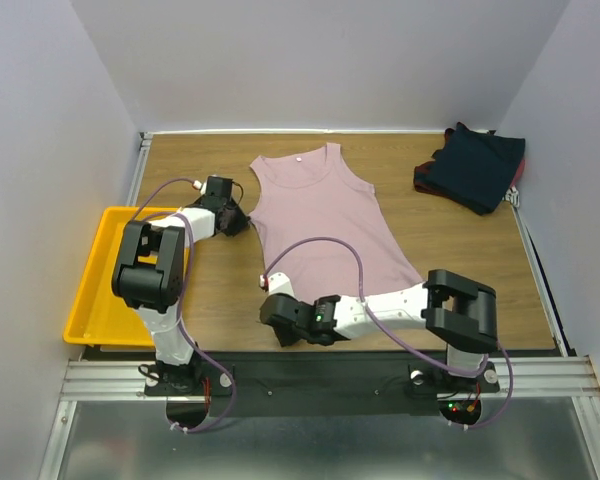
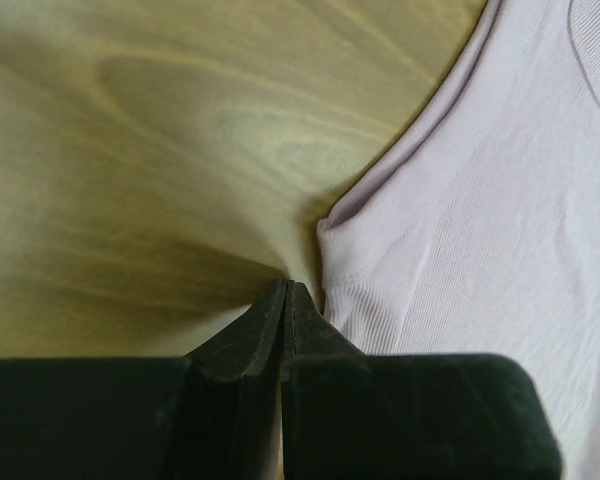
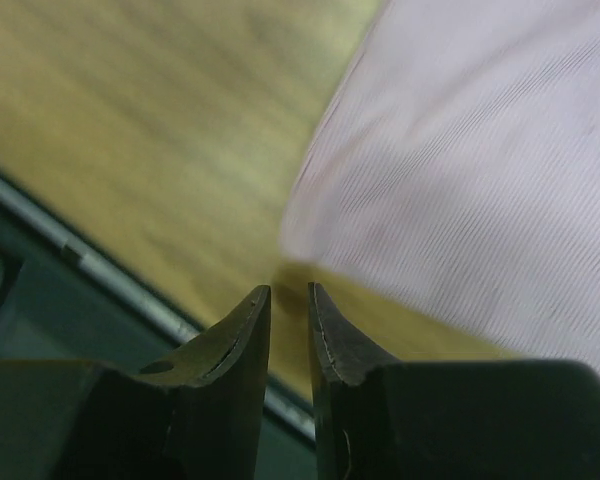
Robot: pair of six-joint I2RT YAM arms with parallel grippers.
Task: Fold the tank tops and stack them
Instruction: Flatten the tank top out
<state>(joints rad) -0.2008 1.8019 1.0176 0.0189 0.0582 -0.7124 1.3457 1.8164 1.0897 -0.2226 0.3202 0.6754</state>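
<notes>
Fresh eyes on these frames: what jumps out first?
The pink tank top, spread flat mid-table. The left gripper sits shut at its armhole edge, the right gripper slightly open by its hem corner. Dark tank tops lie piled at the far right corner.

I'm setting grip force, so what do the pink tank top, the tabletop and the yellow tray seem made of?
Dusty pink tank top: soft matte ribbed knit, fibre unclear; fine ribs show close up. Brown tabletop: wood or wood-look laminate; grain pattern, smooth finish. Yellow tray: probably moulded plastic; uniform colour, smooth raised rim.
</notes>
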